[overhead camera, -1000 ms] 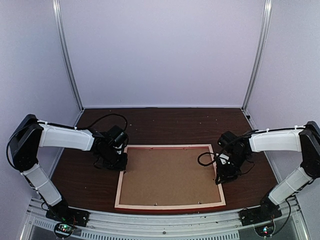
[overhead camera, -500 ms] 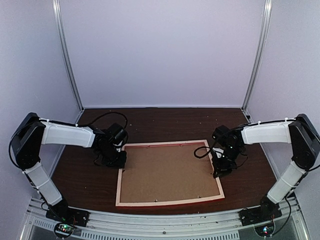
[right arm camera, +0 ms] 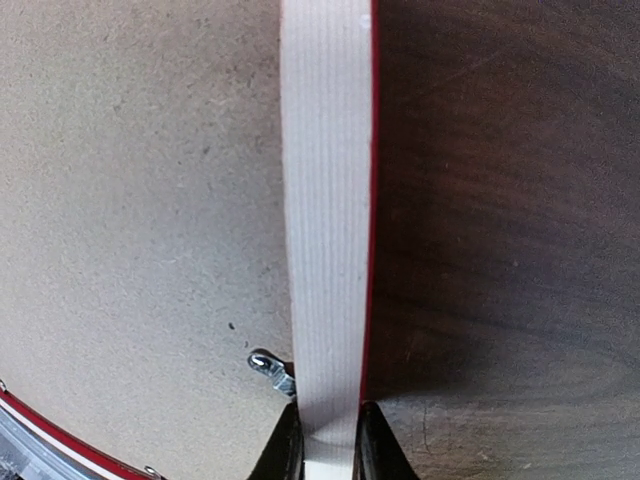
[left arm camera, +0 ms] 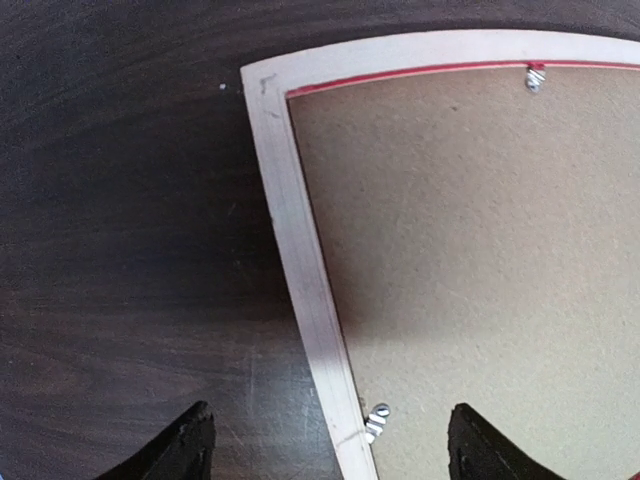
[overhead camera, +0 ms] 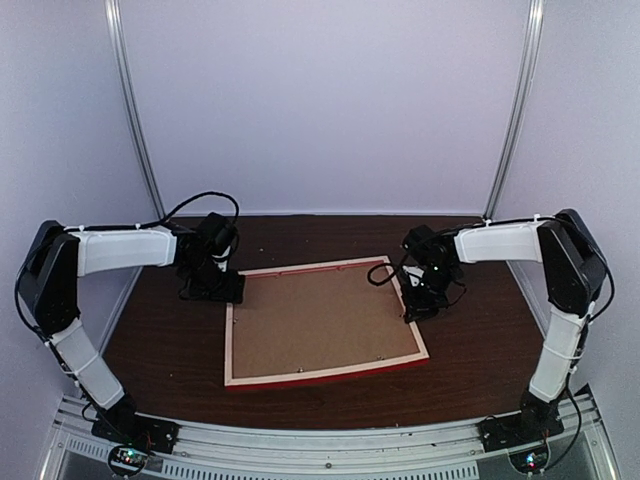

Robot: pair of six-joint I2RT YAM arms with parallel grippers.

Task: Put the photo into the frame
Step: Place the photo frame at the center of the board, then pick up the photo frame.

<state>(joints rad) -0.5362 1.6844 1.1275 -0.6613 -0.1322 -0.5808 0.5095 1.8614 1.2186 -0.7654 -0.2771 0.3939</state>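
Picture frame [overhead camera: 229,345], rectangular, red-edged pale wood, face down with brown backing board [overhead camera: 320,320] inside. Right tool [right arm camera: 325,440] pinched narrow on frame's right rail; left tool [left arm camera: 330,450] spread wide astride frame's left rail.

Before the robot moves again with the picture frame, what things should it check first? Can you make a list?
1. Right pincer shut on the right rail of the frame: ok.
2. Left pincer open and holding nothing: ok.
3. Frame lies back side up: ok.
4. Backing board sits inside the frame: ok.
5. Photo inside the frame: cannot tell, no photo shows in any view.
6. Metal tabs turned over the board to lock it: ok where seen.
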